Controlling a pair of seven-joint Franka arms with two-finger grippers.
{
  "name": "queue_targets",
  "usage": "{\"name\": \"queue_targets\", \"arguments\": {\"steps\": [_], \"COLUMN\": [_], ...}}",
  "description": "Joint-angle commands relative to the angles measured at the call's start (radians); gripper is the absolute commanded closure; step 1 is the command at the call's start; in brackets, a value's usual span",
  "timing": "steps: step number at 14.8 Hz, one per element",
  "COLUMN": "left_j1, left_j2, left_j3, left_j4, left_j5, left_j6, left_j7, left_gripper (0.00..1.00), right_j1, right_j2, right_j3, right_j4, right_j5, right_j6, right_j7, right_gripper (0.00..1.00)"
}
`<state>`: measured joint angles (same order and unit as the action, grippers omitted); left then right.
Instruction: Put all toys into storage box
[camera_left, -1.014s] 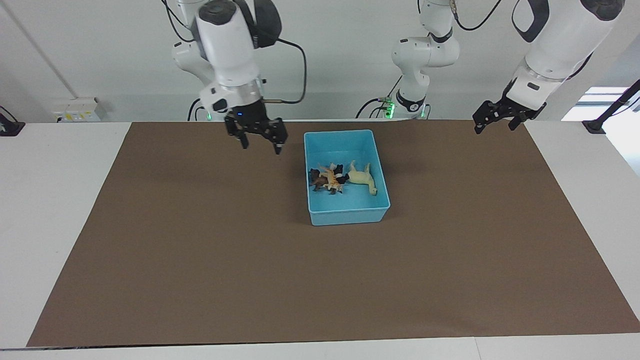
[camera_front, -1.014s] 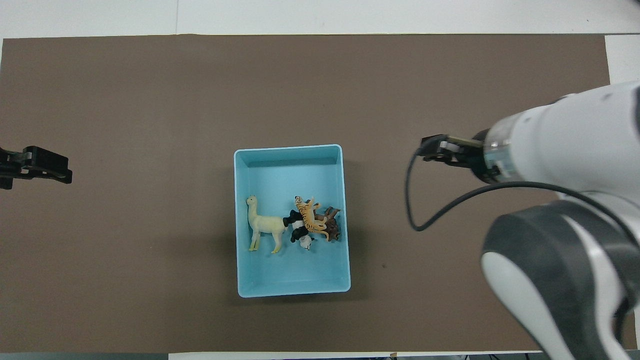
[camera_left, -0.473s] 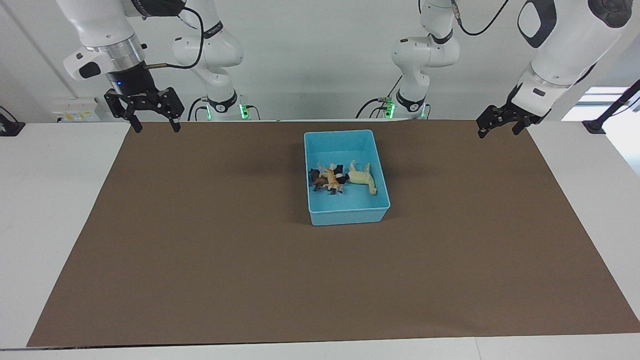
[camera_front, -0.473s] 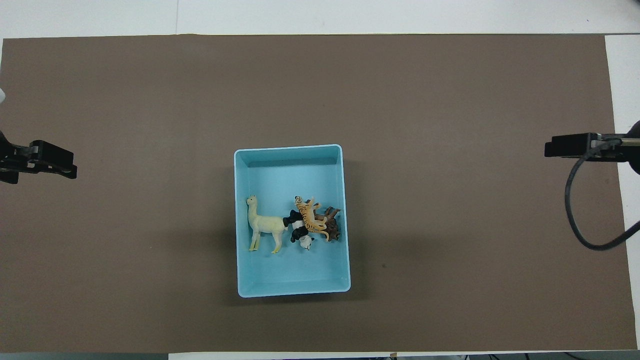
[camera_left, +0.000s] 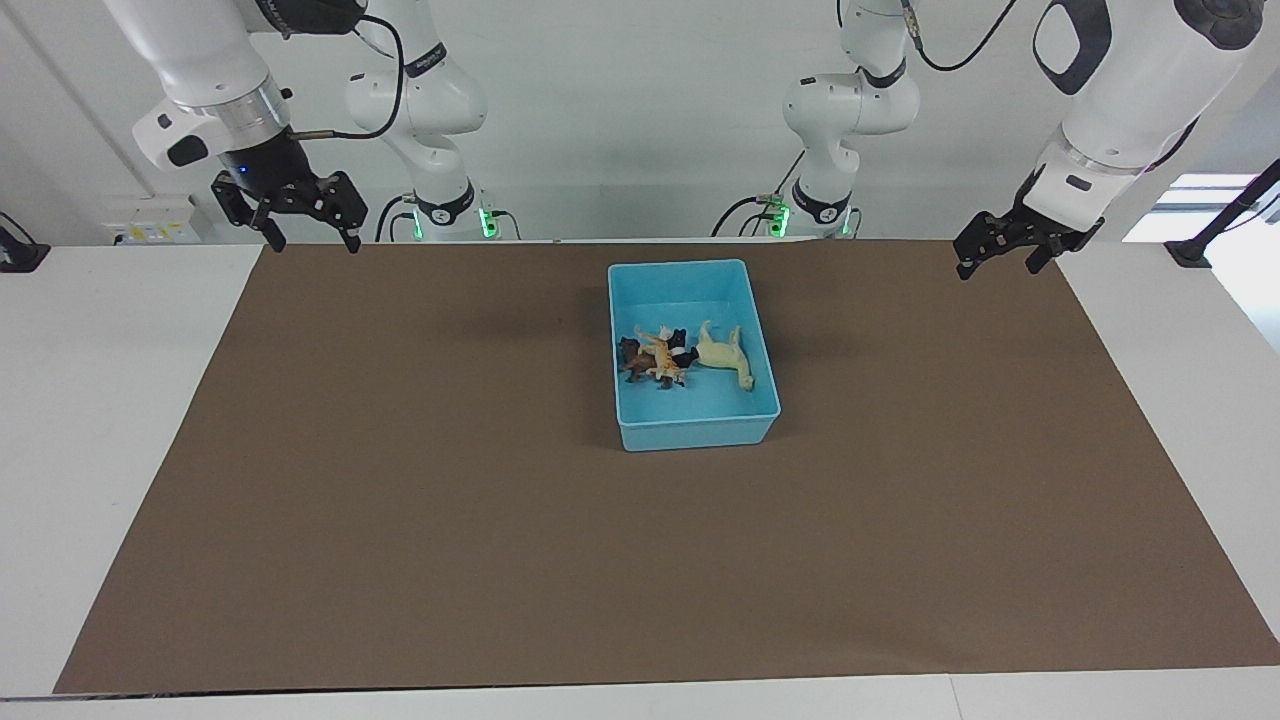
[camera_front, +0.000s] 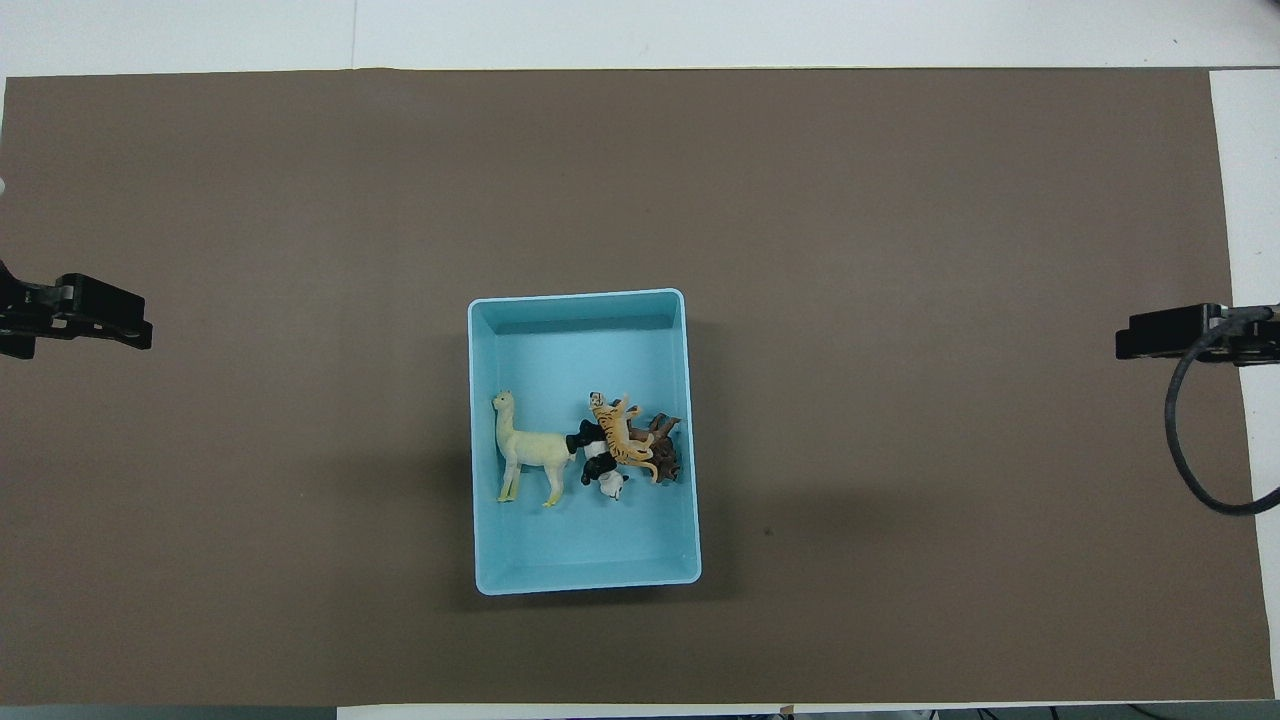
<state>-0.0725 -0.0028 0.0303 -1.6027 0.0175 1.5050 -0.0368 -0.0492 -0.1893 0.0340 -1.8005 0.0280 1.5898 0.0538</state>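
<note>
The light blue storage box (camera_left: 694, 361) sits mid-mat with all four toys lying inside it: the cream llama (camera_left: 724, 354) at the 9 o'clock side of the box in the overhead view, and the panda (camera_front: 598, 458), tiger (camera_front: 622, 440) and lion (camera_front: 663, 455) bunched toward 3 o'clock, touching one another. The right gripper (camera_left: 306, 226) hangs with fingers spread and empty over the mat's edge at the right arm's end. The left gripper (camera_left: 1000, 254) hangs likewise released over the edge at the left arm's end.

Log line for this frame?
toys: llama, tiger, lion, panda in storage box | left hand, right hand: open, empty
</note>
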Motion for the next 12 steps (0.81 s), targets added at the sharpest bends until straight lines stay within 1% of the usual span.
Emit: {"name": "queue_targets", "arguments": {"steps": [1,4,6,8,9,12], "left_j1": [-0.009,-0.007,0.002,0.003,0.003,-0.003], "left_j2": [-0.011,-0.011,-0.011,-0.011,-0.011,-0.011], "left_j3": [0.007,0.008,0.008,0.01,0.008,0.008], "left_j4": [-0.01,-0.011,-0.011,-0.011,-0.013,-0.013], "left_j5": [-0.008,-0.014,-0.014,-0.016,-0.016,-0.056], "left_j6": [0.024,0.052,0.064,0.067,0.067,0.078], "left_j7": [0.017,0.017,0.018,0.018,0.018,0.038], "left_gripper": [0.0,0.0,0.0,0.0,0.0,0.0], "right_j1": [-0.008,-0.011,-0.014,-0.024,-0.024,-0.026], "right_j2": [-0.039,-0.029,-0.006,0.042,0.056,0.065], "right_j3": [0.01,0.01,0.009,0.009,0.009,0.007], "right_j4": [-0.069,-0.063,-0.028,0.047,0.068,0.076], "right_j5": [-0.016,-0.016,-0.017,-0.017,-0.017,-0.019], "right_j6": [0.047,0.055,0.075,0.014,-0.004,-0.008], "right_j7": [-0.023,-0.028,-0.029,-0.04,-0.051,-0.072], "right_gripper": [0.0,0.0,0.0,0.0,0.0,0.0]}}
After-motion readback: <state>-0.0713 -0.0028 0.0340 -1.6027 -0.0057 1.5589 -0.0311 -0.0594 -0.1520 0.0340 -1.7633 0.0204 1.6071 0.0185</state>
